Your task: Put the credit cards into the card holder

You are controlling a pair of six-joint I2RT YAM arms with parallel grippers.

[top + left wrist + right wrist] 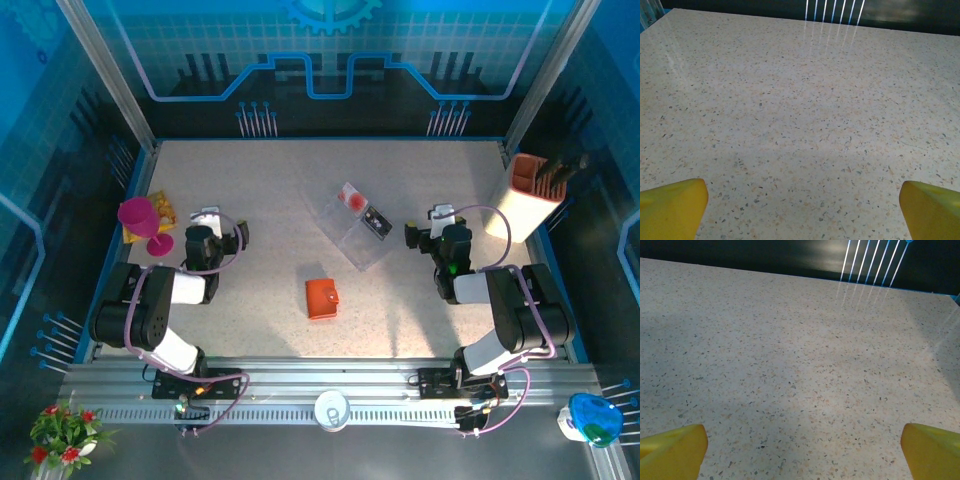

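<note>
Pink goblet: standing far to the left of the card holder, at the table edge.
Left gripper: you are holding it wide open, well left of the card holder, yellow fingertips spreading over bare surface.
Card holder: lying closed and flat at mid-table, long axis running near-to-far, slightly tilted.
Credit cards: resting in a clear tray just beyond and right of the card holder, tray running diagonally.
Right gripper: you are keeping it wide open too, fingertips apart, well right of the card holder.
Table: pale speckled stone, glaring slightly.
Room: blue circuit-patterned walls enclosing it.
</note>
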